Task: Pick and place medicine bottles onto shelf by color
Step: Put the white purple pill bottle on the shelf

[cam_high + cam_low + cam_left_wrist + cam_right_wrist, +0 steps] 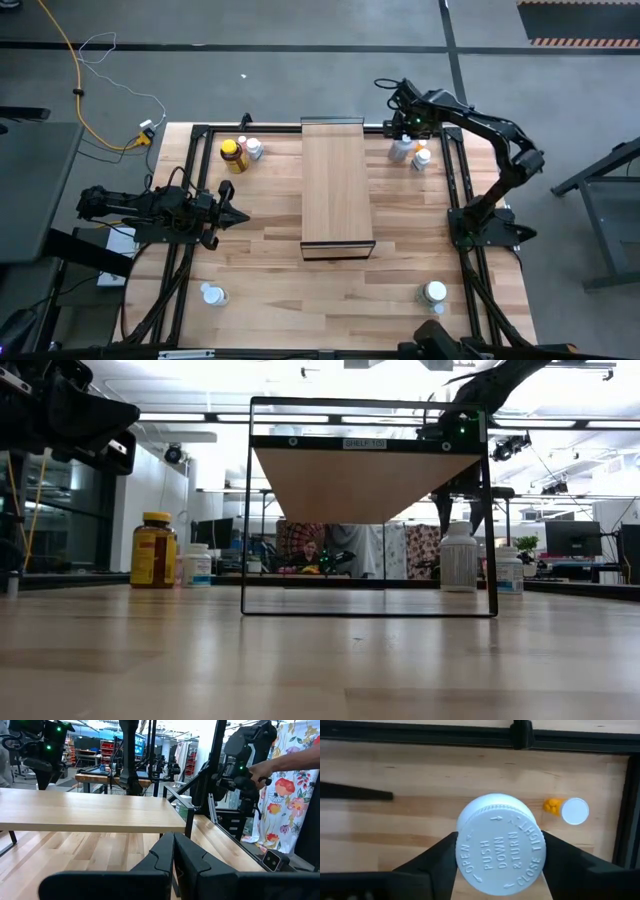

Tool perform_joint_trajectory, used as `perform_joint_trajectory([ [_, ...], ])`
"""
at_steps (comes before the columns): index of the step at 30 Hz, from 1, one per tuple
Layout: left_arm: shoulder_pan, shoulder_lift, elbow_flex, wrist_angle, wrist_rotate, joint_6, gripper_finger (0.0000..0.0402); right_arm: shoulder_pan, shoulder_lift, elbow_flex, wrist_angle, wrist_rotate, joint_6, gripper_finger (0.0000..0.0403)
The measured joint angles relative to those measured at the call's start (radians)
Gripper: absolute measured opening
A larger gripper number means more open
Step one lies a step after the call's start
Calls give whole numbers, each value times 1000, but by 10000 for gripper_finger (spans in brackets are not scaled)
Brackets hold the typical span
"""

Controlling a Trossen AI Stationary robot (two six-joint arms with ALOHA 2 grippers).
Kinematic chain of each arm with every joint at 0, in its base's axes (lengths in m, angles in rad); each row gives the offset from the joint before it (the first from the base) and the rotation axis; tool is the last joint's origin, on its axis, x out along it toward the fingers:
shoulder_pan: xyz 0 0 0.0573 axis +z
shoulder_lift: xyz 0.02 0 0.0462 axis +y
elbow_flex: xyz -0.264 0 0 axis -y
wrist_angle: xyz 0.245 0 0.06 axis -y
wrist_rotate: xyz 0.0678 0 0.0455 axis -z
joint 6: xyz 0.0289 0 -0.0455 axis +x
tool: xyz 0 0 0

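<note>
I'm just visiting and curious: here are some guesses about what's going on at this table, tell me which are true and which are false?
1. The right gripper has its fingers on either side of a white bottle with a push-down cap. True.
2. The left gripper is carrying the amber bottle. False: it is shut on nothing, and that bottle stands on the table at the far left.
3. The shelf has bottles lined up on it. False: its top is bare.
4. A small white bottle stands near the table's front left corner. True.
5. A person's hand shows beyond the table. True.
</note>
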Motion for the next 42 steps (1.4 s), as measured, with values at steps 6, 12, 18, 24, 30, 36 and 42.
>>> perform_joint_trajectory([
  [6, 0, 0, 0, 0, 0, 0, 1, 3, -95, 64, -39, 1, -52, 220],
  [12, 0, 0, 0, 0, 0, 0, 1, 61, -161, 310, -155, -78, -190, 224],
  [18, 0, 0, 0, 0, 0, 0, 1, 202, -108, 640, -321, -75, -254, 233],
  [24, 0, 0, 0, 0, 0, 0, 1, 350, 63, 900, -486, -37, -251, 226],
  [30, 0, 0, 0, 0, 0, 0, 1, 400, 250, 1036, -546, 2, -254, 226],
  [36, 0, 0, 0, 0, 0, 0, 1, 393, 396, 1081, -574, 1, -254, 225],
  [42, 0, 0, 0, 0, 0, 0, 1, 379, 423, 1081, -549, -10, -256, 225],
])
